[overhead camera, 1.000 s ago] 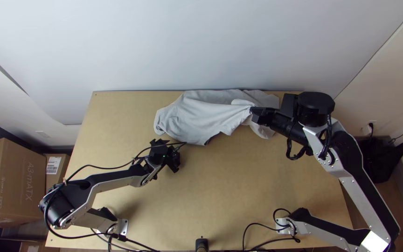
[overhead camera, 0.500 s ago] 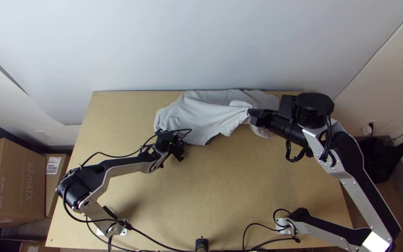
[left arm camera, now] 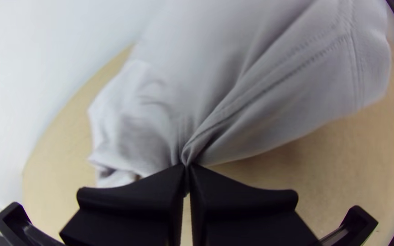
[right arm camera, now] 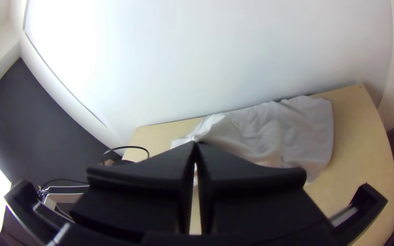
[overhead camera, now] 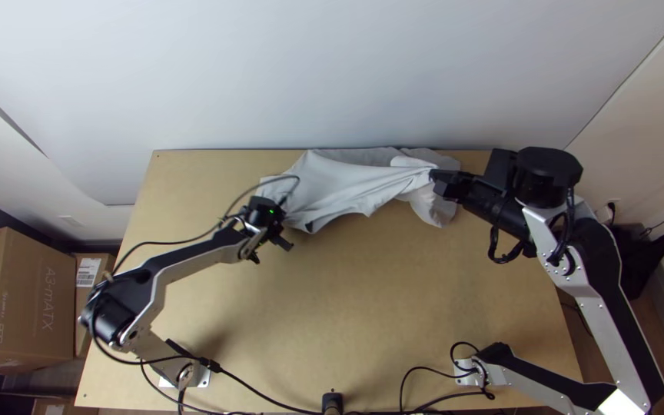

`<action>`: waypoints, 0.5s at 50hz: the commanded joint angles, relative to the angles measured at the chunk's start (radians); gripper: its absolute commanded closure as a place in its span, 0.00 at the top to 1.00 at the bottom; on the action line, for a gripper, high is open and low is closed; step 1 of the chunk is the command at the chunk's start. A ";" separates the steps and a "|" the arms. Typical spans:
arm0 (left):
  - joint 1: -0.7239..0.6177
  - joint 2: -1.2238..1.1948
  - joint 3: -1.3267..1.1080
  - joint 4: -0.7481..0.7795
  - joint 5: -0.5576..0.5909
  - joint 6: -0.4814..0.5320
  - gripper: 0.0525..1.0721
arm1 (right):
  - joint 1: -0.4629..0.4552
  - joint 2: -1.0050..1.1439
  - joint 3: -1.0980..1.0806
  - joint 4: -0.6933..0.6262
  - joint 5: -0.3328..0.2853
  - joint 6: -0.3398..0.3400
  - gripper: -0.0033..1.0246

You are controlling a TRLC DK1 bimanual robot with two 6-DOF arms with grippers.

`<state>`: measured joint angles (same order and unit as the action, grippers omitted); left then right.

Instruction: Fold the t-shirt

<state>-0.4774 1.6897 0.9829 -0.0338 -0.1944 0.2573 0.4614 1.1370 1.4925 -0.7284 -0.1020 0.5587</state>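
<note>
Here's the table [overhead camera: 393,315], pale wood, its far edge right up against a big white wall [overhead camera: 332,69]. And along that far edge lies the light grey t-shirt [overhead camera: 340,184], bunched and creased, running from left of the middle to right of it. The left gripper [overhead camera: 274,217] is clamped on a gathered pinch near a stitched seam; the right gripper [overhead camera: 436,177] nips a gathered peak, folds fanning from its tips. Bare wood spreads from the cloth to the near edge, where black cables [overhead camera: 443,396] snake beside the right arm's base. Off past the left edge, big cardboard boxes [overhead camera: 28,300]! Beyond the right edge, a black bag [overhead camera: 630,257] on the floor near a wall outlet [overhead camera: 611,206].
</note>
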 commanded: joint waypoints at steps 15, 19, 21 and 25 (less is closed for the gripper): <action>0.152 -0.430 0.266 -0.390 0.009 -0.182 0.02 | -0.107 -0.022 0.049 0.003 0.027 -0.138 0.03; 0.192 -0.504 0.309 -0.445 0.009 -0.207 0.02 | -0.041 -0.019 0.081 0.004 0.050 -0.177 0.03; 0.200 -0.544 0.323 -0.466 0.009 -0.210 0.02 | 0.005 -0.014 0.103 0.004 0.070 -0.192 0.03; 0.240 -0.624 0.335 -0.482 0.007 -0.220 0.02 | 0.120 -0.008 0.133 0.012 0.128 -0.256 0.03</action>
<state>-0.2779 1.1652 1.2747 -0.4938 -0.1764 0.0738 0.4801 1.1339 1.5547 -0.7357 -0.0181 0.3813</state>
